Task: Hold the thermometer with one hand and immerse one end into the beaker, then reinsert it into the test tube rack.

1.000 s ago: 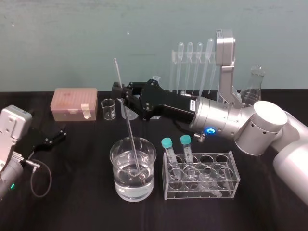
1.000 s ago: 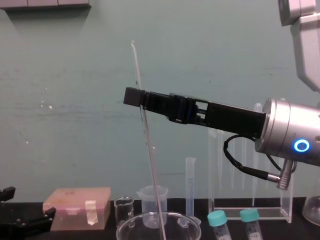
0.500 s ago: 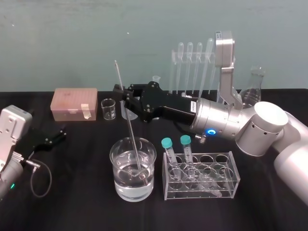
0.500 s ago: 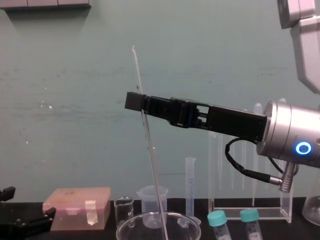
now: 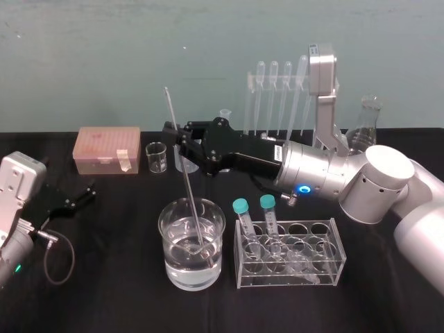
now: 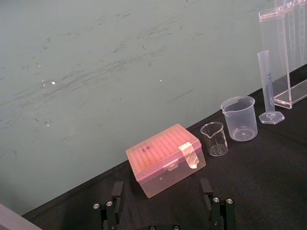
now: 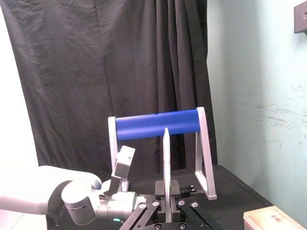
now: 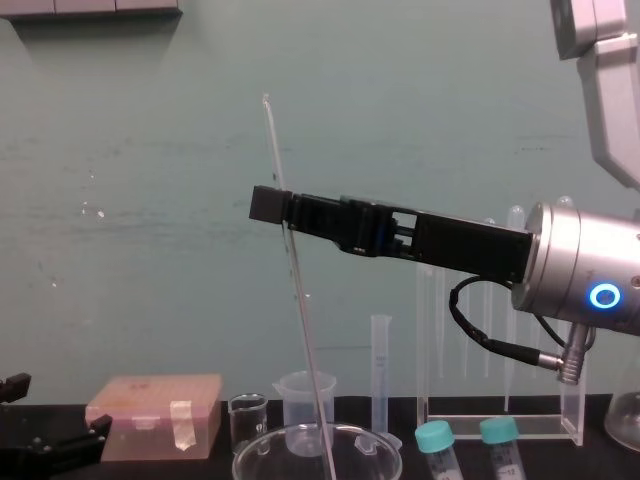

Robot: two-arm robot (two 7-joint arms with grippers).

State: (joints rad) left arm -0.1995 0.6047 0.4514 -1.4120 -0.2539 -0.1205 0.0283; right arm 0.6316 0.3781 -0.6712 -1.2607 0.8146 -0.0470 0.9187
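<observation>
Below your right gripper (image 5: 177,139), squeezed tight on the thermometer (image 5: 189,191), the tip sits in the beaker (image 5: 216,267), maybe touching bottom. Dipping looks done. Next, lift straight up, then carry it back past the wrist to the test tube rack (image 8: 540,425). Your left gripper (image 5: 80,195) lies far off, fingers spread.

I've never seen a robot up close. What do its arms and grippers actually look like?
The right arm is silver-grey with rounded joints, a glowing blue ring light and a thin black cable. The right gripper is black, long and angular, with a white label. The left arm has a boxy silver-grey block and a looping black cable; the left gripper is black with slim fingers.
</observation>
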